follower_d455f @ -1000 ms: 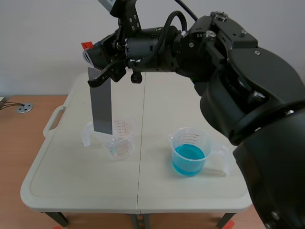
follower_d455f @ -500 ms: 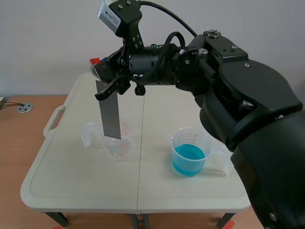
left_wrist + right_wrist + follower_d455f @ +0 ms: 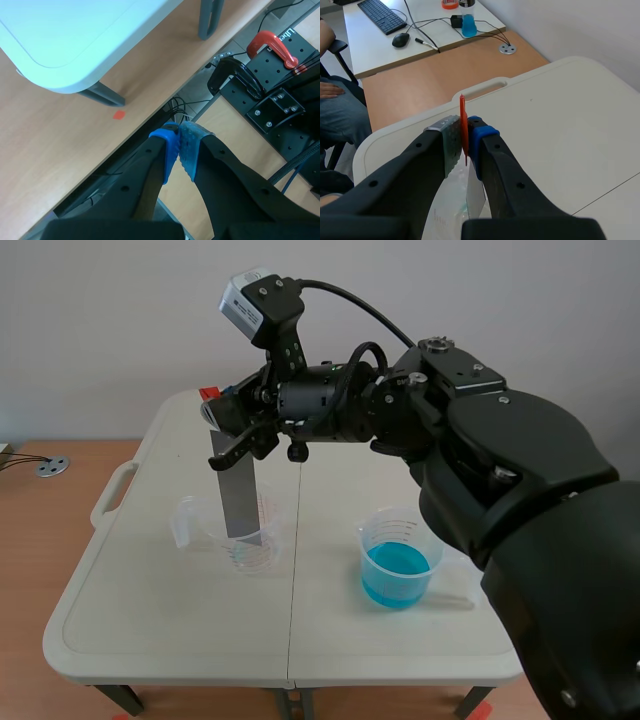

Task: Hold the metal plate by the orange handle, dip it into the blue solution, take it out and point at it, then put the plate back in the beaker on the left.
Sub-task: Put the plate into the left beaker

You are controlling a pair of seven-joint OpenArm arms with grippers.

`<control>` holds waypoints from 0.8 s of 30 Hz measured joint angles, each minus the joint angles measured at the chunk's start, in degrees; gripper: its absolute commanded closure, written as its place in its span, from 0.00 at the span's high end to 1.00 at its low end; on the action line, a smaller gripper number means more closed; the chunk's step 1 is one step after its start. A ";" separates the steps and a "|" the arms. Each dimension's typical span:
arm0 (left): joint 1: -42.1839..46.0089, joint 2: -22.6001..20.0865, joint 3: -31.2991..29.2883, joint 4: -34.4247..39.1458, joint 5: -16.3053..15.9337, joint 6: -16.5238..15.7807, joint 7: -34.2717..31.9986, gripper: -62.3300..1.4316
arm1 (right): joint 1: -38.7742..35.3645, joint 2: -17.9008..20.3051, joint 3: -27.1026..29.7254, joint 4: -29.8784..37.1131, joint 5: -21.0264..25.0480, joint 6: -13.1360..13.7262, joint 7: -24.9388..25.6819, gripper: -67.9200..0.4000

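The right pincer [image 3: 466, 136] is clamped on the orange handle [image 3: 463, 115]. The metal plate [image 3: 236, 490] hangs with its lower end seemingly just inside the left beaker [image 3: 252, 545] (upright on the tabletop [image 3: 170, 610]). Keep the plate vertical and off the rim, since that light beaker would probably tip, whether heading for the blue solution [image 3: 395, 575] or down.

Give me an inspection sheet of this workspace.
Surface: white table, no spill seen.
Job's things: metal plate hangs upright, lower end in the mouth of the left beaker; right beaker holds blue solution.
Clutter: nothing seen.
Grippers: right gripper shut on the orange handle; left gripper shut on nothing, off the table, above the floor.
Cables: black cable loops over the right arm.
Surroundings: desk with keyboard; seated person beside it.
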 measured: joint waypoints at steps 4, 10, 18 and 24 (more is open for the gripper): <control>0.00 0.00 0.00 0.00 0.00 0.00 0.00 0.05 | 0.00 0.00 0.00 -1.11 -2.27 0.04 1.51 0.02; 0.00 0.00 0.00 0.00 0.00 0.00 0.00 0.05 | 0.00 0.00 0.00 -3.56 -4.92 0.09 4.96 0.02; 0.00 0.00 0.00 0.00 0.00 0.00 0.00 0.05 | 0.00 0.00 0.00 -6.62 -5.53 0.24 7.50 0.02; 0.00 0.00 0.00 0.00 0.00 0.00 0.00 0.05 | 0.00 0.00 0.00 -6.62 -5.53 0.24 7.50 0.02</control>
